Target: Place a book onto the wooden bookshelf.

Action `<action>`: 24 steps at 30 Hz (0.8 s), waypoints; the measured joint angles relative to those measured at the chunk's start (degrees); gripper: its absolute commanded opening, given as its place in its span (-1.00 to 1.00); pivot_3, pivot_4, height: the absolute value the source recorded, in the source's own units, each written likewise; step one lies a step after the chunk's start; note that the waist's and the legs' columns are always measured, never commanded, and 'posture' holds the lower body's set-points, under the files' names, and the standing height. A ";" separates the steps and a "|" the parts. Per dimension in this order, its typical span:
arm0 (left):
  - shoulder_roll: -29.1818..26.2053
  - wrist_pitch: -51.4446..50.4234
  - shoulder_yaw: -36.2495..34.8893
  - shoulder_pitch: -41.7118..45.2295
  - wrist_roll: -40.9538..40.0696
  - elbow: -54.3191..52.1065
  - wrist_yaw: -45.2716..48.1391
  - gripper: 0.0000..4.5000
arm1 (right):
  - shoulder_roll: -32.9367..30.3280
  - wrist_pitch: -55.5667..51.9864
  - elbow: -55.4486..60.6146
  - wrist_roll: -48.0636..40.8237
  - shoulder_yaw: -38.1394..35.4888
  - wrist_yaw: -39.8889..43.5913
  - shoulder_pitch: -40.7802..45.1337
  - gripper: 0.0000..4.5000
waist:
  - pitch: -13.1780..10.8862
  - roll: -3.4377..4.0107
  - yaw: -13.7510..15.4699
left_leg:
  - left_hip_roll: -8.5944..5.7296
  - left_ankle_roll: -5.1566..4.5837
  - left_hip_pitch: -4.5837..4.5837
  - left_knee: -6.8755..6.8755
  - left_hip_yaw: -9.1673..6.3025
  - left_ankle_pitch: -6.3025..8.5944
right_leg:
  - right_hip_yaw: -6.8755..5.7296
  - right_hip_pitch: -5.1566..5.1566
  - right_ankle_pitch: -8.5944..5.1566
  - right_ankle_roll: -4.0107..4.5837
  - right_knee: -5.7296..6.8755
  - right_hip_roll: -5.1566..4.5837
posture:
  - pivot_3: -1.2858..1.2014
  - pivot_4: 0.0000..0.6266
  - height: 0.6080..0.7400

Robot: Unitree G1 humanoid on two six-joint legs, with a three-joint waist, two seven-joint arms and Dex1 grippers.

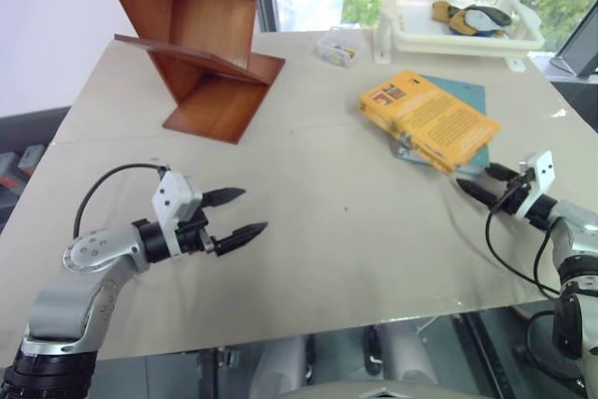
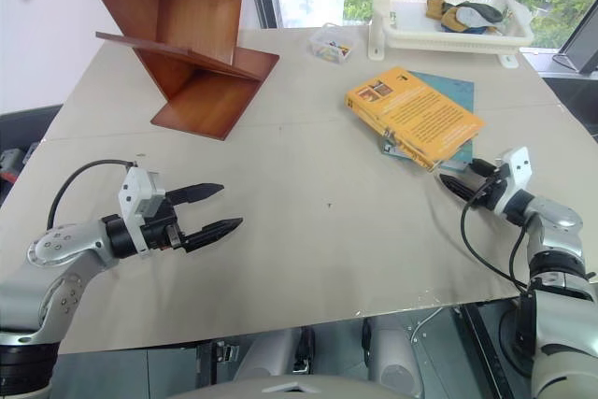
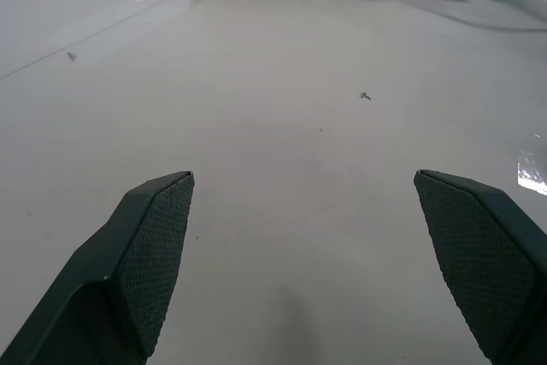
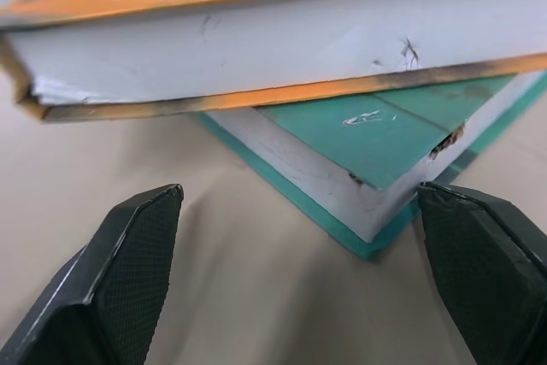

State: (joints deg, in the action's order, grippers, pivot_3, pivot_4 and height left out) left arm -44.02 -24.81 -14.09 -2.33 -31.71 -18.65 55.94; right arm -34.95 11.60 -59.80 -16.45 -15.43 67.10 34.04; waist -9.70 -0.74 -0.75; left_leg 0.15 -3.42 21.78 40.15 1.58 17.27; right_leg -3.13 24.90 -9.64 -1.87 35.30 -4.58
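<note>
We see a white plastic basket (image 1: pixel 408 36) at the far edge of the big beige table (image 1: pixel 308 231). Some yellow and grey things lie in it, but we cannot tell what they are. A small clear box (image 1: pixel 334 47) sits just beside the basket, with little things inside that are too small to make out.

The reddish-brown wooden bookshelf (image 1: pixel 201 44) stands at the far left of the table, its flat boards tilted. A few books stand in its top part.

The thick orange-yellow book (image 1: pixel 428 117) lies flat on the right side of the table, on top of a thinner teal-green book (image 4: pixel 376 138). It is well apart from the shelf, with bare table between them.

Our right gripper (image 2: pixel 462 180) is low, just beside the near edge of the two books, with its black fingers spread wide and nothing in them. Our left gripper (image 1: pixel 238 215) hangs over the table on the left, fingers also spread wide and holding nothing.
</note>
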 measured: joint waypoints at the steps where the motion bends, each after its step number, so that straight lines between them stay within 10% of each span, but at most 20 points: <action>1: 0.00 0.00 0.00 0.00 0.00 0.00 0.00 0.96 | 0.14 0.00 0.08 0.00 0.01 0.17 0.00 1.00 | 0.00 0.00 0.00 | 0.00 0.00 0.00 0.00 0.00 0.00 | 0.00 0.00 0.00 0.00 0.00 0.00 | 0.03 -0.52 0.50; 24: 0.10 0.11 0.65 0.44 0.10 0.05 -0.48 0.96 | 5.55 -7.11 25.17 -1.79 7.74 6.93 -10.87 1.00 | -0.04 0.07 0.12 | 0.00 0.05 0.01 0.00 -0.09 -0.01 | -0.08 0.00 0.00 0.00 0.02 -0.07 | 0.03 -0.52 0.50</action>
State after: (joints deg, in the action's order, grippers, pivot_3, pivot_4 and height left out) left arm -43.92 -24.70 -13.44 -1.89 -31.61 -18.59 55.46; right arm -29.40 4.48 -34.63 -18.24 -7.70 74.04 23.18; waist -9.74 -0.67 -0.63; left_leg 0.16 -3.37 21.79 40.15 1.49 17.26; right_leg -3.20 24.91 -9.64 -1.87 35.32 -4.65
